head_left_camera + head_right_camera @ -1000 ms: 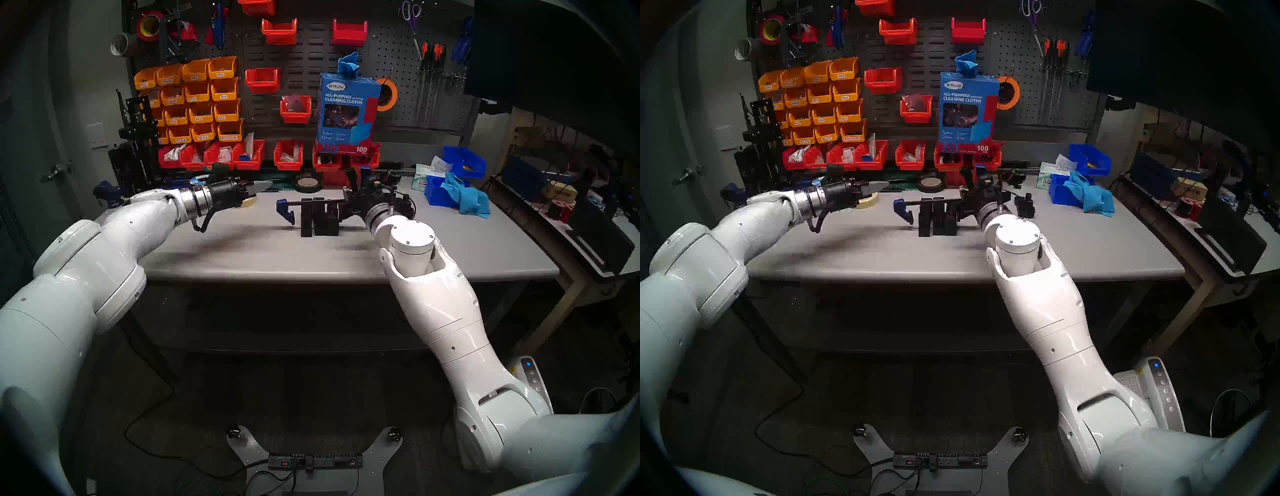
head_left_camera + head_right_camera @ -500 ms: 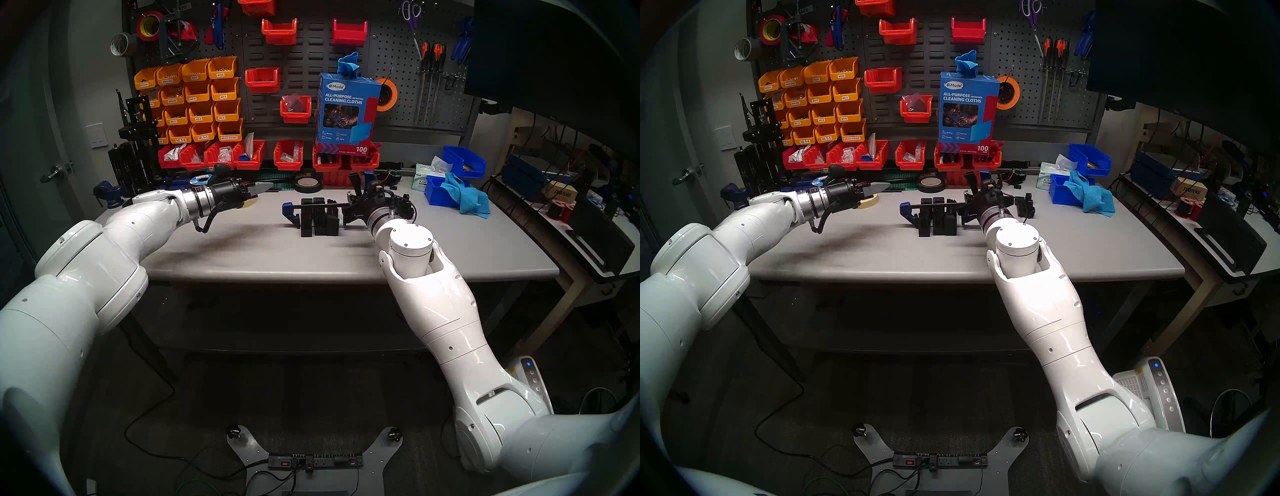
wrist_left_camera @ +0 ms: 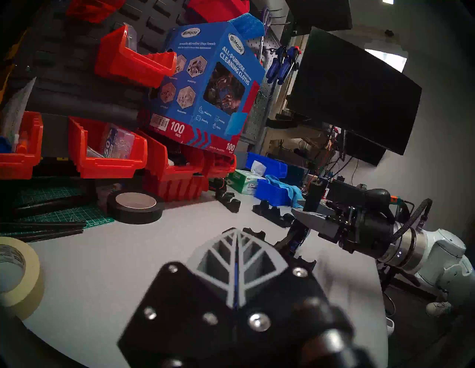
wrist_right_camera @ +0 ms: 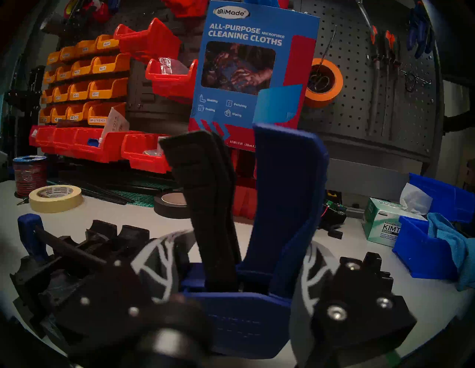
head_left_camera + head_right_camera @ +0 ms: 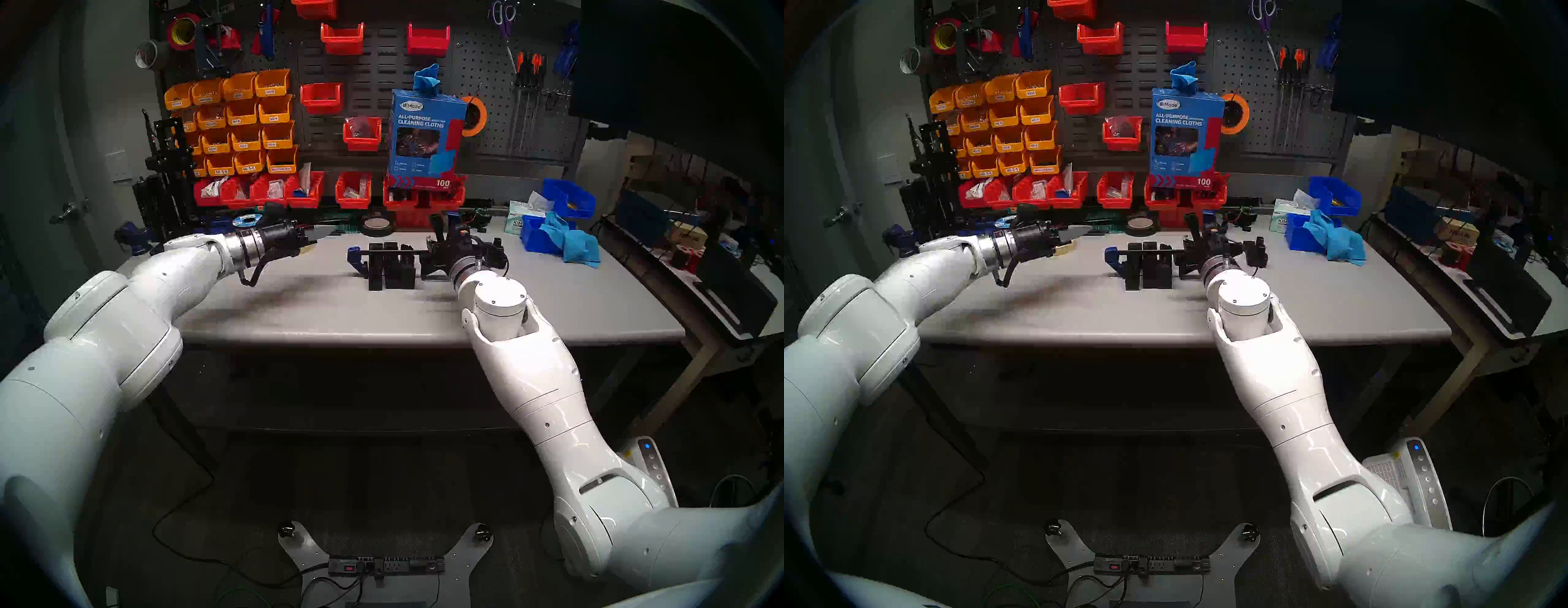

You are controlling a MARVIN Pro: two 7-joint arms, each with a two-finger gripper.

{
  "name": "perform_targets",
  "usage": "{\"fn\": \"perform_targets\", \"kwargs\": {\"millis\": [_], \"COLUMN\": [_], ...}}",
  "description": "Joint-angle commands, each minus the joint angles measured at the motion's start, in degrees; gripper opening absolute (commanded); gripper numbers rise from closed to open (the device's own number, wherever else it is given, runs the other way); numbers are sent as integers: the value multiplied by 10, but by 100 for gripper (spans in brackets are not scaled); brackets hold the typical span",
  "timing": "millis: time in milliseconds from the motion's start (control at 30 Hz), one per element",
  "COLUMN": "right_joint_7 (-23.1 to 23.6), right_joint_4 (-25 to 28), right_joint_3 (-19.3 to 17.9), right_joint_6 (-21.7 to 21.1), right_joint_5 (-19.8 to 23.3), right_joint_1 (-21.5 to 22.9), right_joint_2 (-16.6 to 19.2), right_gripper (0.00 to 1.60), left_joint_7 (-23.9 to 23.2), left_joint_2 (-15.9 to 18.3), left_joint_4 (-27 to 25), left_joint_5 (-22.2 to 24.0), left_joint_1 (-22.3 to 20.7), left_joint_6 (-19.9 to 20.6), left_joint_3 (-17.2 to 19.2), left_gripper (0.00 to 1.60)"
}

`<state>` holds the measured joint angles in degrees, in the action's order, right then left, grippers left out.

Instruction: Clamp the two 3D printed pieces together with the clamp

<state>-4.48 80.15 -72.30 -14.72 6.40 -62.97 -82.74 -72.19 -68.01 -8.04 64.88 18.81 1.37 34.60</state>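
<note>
Three black 3D printed pieces (image 5: 375, 271) (image 5: 399, 269) stand upright side by side at the middle of the grey table (image 5: 331, 314). The clamp (image 5: 394, 254) lies with its thin black bar across their tops. Its blue end jaw (image 5: 355, 260) hangs just left of the left piece. My right gripper (image 5: 441, 250) is shut on the clamp's handle, and the right wrist view shows the black trigger and blue grip (image 4: 285, 205) sticking up between my fingers (image 4: 159, 259). My left gripper (image 5: 320, 232) hovers shut and empty to the left, its fingertips (image 3: 237, 246) pressed together.
A masking tape roll (image 3: 15, 269) lies under my left gripper and a black tape roll (image 5: 377, 227) sits behind the pieces. Red bins (image 5: 352, 191) line the back. Blue bins with a blue cloth (image 5: 568, 242), a tissue box (image 5: 515, 216) and a low black stepped part (image 5: 1255, 252) sit right.
My right gripper has drawn the clamp to the right and lower, so the blue end jaw has closed in on the left piece. The left arm has barely shifted.
</note>
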Motion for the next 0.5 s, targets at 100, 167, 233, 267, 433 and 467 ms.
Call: {"fn": "perform_targets", "kwargs": {"millis": [100,167,233,267,433,467], "right_joint_7": [-5,-6,-6,-7,-8,-8], "right_joint_4": [-20,-25,-31,-33,-42,-44], "right_joint_3": [2,2,2,3,3,4], "right_joint_6": [22,25,29,30,37,38], "right_joint_5": [-4,-5,-5,-5,-6,-6], "right_joint_1": [28,30,33,34,39,40], "right_joint_2": [-13,-15,-16,-17,-20,-20], "right_gripper": [0,0,0,0,0,0], "left_joint_7": [-4,-5,-5,-6,-11,-11], "left_joint_2": [2,2,3,3,4,4], "left_joint_4": [1,1,1,1,0,-1], "left_joint_5": [1,1,1,1,-1,-1], "left_joint_1": [-10,-10,-10,-10,-9,-9], "left_joint_6": [3,4,5,5,11,11], "left_joint_3": [2,2,2,2,0,-1], "left_gripper": [0,0,0,0,0,0]}}
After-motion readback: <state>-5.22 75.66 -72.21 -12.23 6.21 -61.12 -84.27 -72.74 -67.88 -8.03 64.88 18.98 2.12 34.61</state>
